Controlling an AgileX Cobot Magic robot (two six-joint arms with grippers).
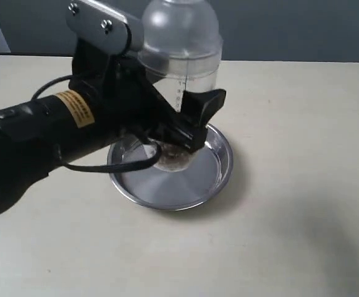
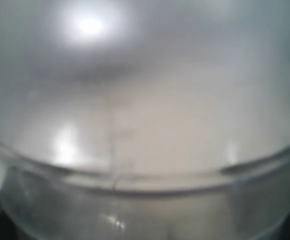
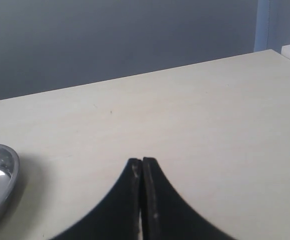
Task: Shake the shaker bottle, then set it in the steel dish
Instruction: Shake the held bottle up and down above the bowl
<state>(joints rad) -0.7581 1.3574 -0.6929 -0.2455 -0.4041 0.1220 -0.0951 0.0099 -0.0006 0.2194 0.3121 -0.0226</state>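
Note:
The clear shaker bottle [image 1: 182, 49] is held upright over the back part of the steel dish [image 1: 219, 176]. Reddish-brown pellets [image 1: 174, 159] show at its base, seen against the dish floor; I cannot tell whether the base touches. My left gripper [image 1: 188, 120] is shut on the bottle's lower body, one black finger [image 1: 205, 104] across its front. In the left wrist view the bottle's domed shoulder [image 2: 145, 100] fills the frame, blurred, hiding the fingers. My right gripper [image 3: 142, 162] is shut and empty above the bare table, with the dish's rim [image 3: 7, 175] off to its side.
The pale table [image 1: 290, 235] spreads around the dish. A black cable [image 1: 111, 166] from the left arm loops over the dish's near-left rim. A grey wall [image 3: 110, 35] runs behind the table's far edge.

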